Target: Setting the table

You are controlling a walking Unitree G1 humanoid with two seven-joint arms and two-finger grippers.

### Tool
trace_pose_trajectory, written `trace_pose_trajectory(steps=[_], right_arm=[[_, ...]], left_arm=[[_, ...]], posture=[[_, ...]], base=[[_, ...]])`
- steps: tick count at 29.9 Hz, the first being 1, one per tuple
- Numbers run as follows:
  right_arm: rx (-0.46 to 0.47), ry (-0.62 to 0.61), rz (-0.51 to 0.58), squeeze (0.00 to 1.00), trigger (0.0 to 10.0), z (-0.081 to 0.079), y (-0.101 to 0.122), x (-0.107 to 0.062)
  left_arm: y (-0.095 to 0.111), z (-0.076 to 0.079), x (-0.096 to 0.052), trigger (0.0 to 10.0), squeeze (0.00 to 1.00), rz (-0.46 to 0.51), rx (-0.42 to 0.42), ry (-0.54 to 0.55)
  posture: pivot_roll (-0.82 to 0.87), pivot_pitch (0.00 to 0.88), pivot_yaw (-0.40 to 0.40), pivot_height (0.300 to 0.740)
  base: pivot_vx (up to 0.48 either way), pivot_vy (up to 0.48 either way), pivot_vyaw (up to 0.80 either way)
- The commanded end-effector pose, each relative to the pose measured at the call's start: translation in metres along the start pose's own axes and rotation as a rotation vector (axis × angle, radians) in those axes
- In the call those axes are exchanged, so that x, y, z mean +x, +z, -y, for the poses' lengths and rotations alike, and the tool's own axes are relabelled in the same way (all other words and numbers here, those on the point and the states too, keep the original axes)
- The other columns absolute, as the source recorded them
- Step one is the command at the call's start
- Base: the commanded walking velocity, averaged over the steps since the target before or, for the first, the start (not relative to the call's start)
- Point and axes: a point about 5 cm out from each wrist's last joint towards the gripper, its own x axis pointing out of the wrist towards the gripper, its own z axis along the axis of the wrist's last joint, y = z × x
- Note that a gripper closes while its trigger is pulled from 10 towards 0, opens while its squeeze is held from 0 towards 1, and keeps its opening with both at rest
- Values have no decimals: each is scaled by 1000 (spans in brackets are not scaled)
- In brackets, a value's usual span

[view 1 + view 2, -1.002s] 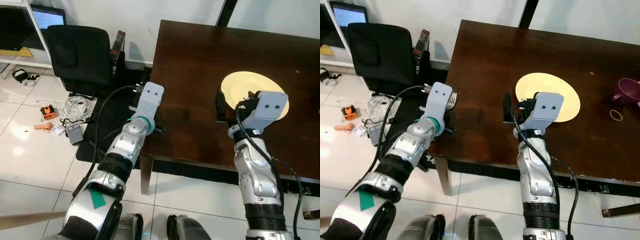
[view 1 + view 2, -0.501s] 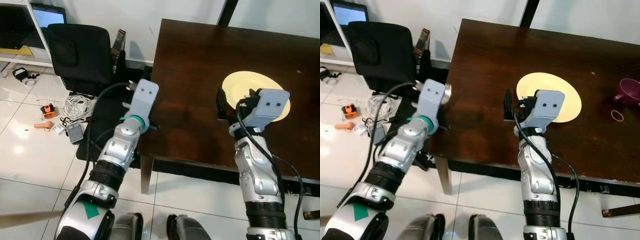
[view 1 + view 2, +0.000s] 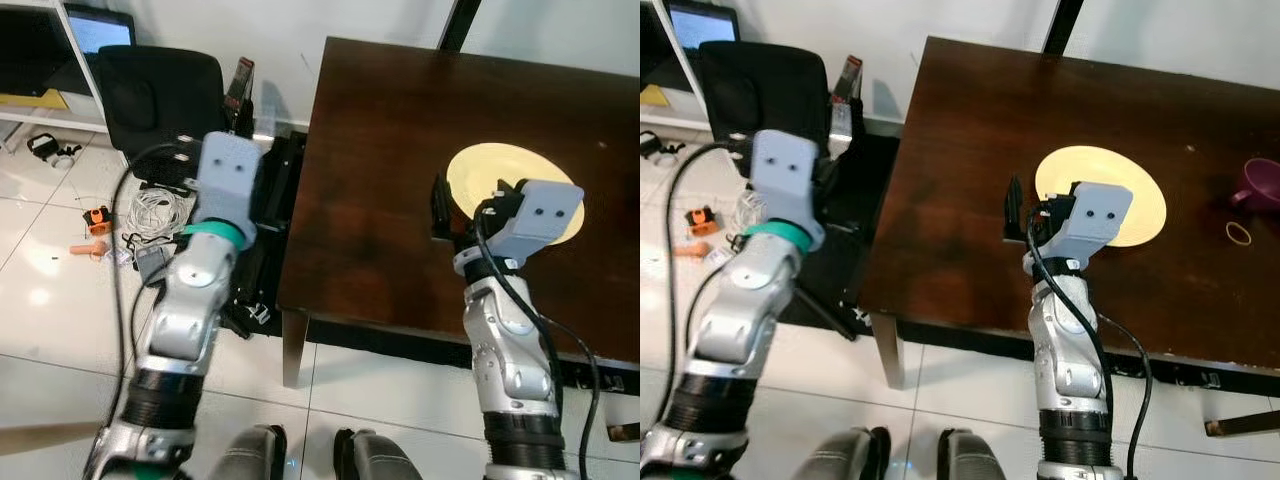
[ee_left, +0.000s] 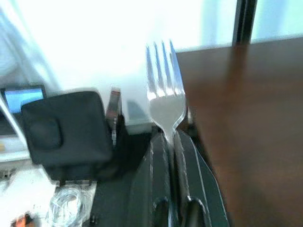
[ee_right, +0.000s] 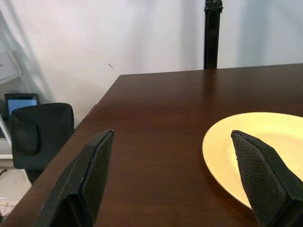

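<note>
Left wrist view shows the left gripper [image 4: 171,142] pinching a fork [image 4: 164,90]; head views instead reveal the right gripper [image 5: 175,175] spread wide beside the yellow plate [image 3: 1120,185].

- Bright, even indoor daylight; pale sheen on the dark table [image 3: 970,110].
- White floor tiles [image 3: 40,300] show soft glare.
- Left wrist view is blurred, its wall washed out white behind the fork [image 4: 164,94].
- Right wrist view is sharp.

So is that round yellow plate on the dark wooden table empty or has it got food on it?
Empty, as far as visible: the round yellow plate shows bare surface; the right gripper hides part.
</note>
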Motion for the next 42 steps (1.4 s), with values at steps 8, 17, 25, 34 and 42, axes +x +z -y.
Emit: trace_pose_trajectory(steps=[8,17,25,34,42], right_arm=[[12,-13,-32,0,10000,3,-5,-3],[36,-36,-56,0,10000,4,-8,-3],[44,-41,-65,0,10000,3,-10,-1],[47,-39,-68,0,10000,3,-10,0],[46,-32,-71,0,10000,2,-11,2]], left_arm=[[-16,3,-6,10000,0,-49,-36,16],[-14,-2,2,10000,0,-51,-54,32],[-12,0,4,10000,0,-42,-58,26],[-13,2,3,10000,0,-38,-49,18],[-14,2,4,10000,0,-40,-40,18]], posture=[[22,48,15,740],[26,39,25,740],[35,32,29,740],[32,29,24,740],[23,21,21,740]], base=[[0,0,0],[0,0,0],[0,0,0],[-346,0,0],[-385,0,0]])
